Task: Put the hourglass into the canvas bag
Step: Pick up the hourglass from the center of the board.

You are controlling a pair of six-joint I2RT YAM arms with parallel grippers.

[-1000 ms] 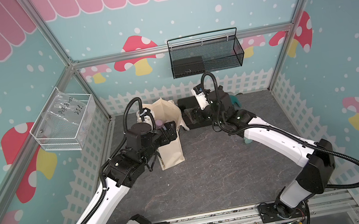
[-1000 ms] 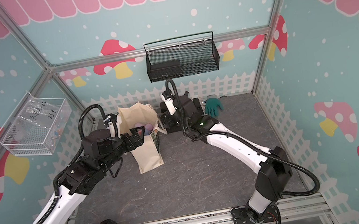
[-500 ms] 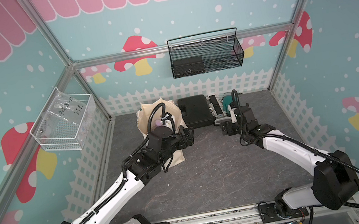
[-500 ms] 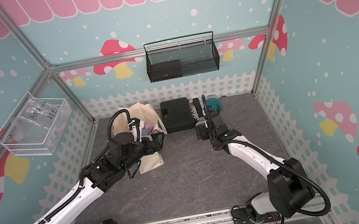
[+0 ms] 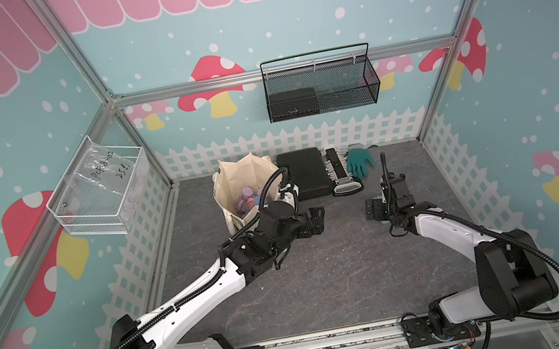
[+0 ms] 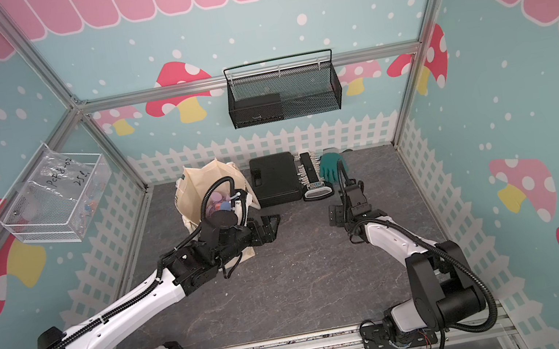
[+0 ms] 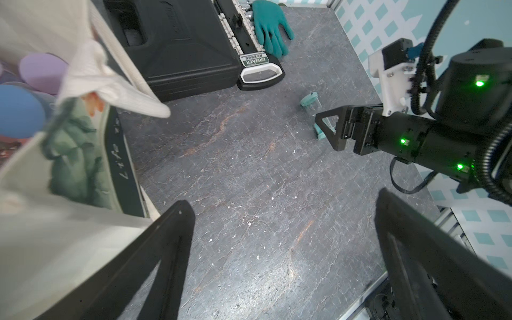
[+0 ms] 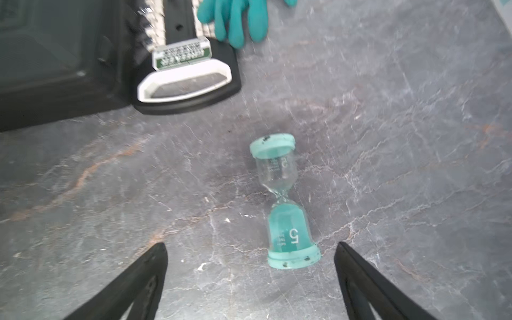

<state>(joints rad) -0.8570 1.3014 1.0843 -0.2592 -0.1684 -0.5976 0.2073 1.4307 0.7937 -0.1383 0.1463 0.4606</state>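
The hourglass (image 8: 282,202), clear glass with teal caps and teal sand, lies on its side on the grey table. My right gripper (image 8: 250,245) is open; the hourglass's near cap lies on the table below the fingers, touching neither. In both top views that gripper (image 5: 375,208) (image 6: 335,216) hides the hourglass. The left wrist view shows the hourglass (image 7: 310,102) partly behind it. The cream canvas bag (image 5: 236,178) (image 6: 195,185) (image 7: 55,235) stands open at the back left. My left gripper (image 7: 284,198) (image 5: 318,219) is open and empty over bare table beside the bag.
Purple and blue round things (image 5: 249,197) lie inside the bag. A flat black hard case (image 5: 302,173), a socket rail with a white handle (image 5: 341,176) and a teal glove (image 5: 359,166) line the back. A wire basket (image 5: 319,86) and a clear bin (image 5: 100,192) hang on the walls.
My right gripper has swung from the case to the right and forward, down over the hourglass, and its jaws have opened wider. My left gripper has moved from the bag's mouth down beside it.
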